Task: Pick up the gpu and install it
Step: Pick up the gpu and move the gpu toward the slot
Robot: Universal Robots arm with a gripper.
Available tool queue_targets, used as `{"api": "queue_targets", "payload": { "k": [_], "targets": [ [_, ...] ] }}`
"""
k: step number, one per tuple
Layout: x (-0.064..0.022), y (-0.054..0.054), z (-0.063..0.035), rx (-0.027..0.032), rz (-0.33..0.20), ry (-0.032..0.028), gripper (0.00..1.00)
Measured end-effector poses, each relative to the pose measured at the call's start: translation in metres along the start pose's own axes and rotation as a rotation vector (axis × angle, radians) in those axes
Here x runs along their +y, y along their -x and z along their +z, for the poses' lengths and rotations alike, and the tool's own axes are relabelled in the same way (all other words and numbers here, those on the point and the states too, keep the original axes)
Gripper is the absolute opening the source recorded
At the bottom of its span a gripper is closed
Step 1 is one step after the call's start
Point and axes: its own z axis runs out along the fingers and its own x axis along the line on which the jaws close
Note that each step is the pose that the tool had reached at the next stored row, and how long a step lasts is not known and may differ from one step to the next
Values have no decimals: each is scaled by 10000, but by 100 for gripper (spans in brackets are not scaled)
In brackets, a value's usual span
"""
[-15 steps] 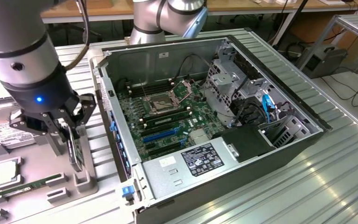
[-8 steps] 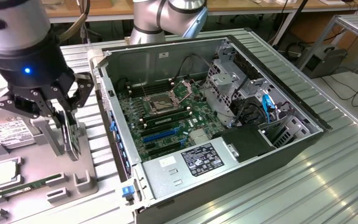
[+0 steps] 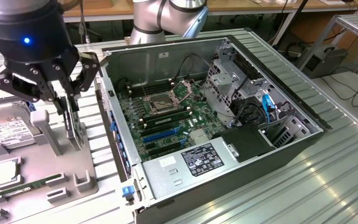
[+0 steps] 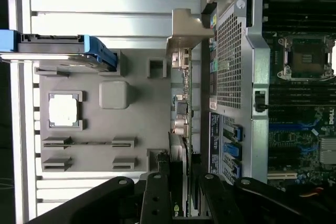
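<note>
Grey plastic tray (image 3: 82, 184) on the exterior view's left is what the gpu (image 3: 74, 126) is held upright above, just beside the open PC case (image 3: 278, 79). My worry: the card's thin and upright, so an off-centre pinch could let it tilt, snag its slot or clip the case wall. Tool (image 3: 69, 95) is narrowed onto the card's upper part, clamped with a finger each side

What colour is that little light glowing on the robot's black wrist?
Blue; the light shows best in the exterior view.
</note>
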Motion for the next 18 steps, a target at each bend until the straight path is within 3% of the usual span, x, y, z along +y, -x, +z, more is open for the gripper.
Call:
{"api": "queue_targets", "payload": {
  "k": [4,9,14,18],
  "targets": [
    [-62,155,-229,77,1,0,26],
    [-120,442,-542,248,7,6,26],
    [-128,675,-658,382,12,12,26],
    [-130,861,-659,428,13,21,26]
  ]
}}
